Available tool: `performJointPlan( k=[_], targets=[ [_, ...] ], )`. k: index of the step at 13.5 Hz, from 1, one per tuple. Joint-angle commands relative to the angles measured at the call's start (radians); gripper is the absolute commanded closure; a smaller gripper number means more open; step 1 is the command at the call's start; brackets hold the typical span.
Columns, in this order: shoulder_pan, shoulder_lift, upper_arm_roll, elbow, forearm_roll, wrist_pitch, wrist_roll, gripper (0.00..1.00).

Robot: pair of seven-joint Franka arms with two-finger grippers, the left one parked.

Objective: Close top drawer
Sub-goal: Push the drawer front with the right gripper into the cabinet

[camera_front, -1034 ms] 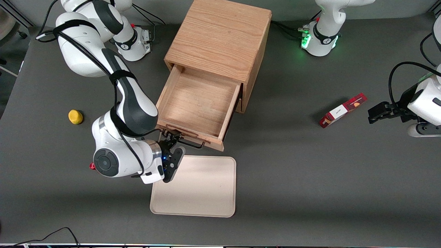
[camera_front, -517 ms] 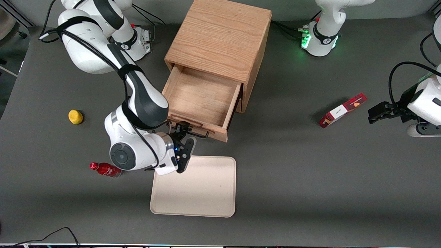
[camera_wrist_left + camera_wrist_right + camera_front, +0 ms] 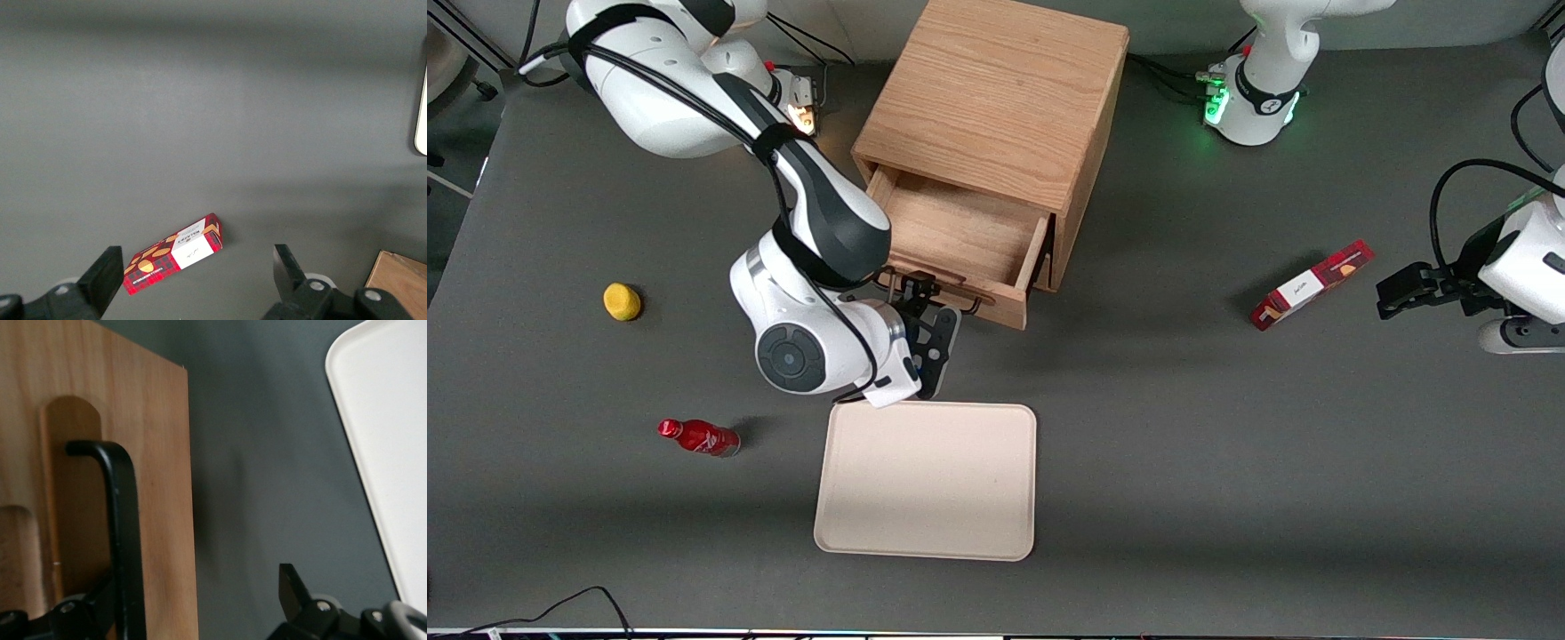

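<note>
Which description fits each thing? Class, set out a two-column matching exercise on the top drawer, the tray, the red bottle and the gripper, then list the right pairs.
Things:
1. top drawer
2. tray
3. red bottle
4. gripper

Descriptions:
A. lying on its side on the table
B. partly open, nothing inside
C. at the black handle on the drawer's front
D. flat on the table, nearer the front camera than the cabinet

Pairs: 1-B, 2-D, 3-A, 4-C
</note>
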Motion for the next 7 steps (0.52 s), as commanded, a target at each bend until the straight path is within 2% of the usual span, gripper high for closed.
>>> performJointPlan(
  k=[1,7],
  targets=[
    [-0.008,-0.078,0.008,-0.124,-0.008,0.032,-0.001,0.00],
    [-0.016,-0.124,0.063,-0.201,-0.003,0.066,0.040,0.00]
  ],
)
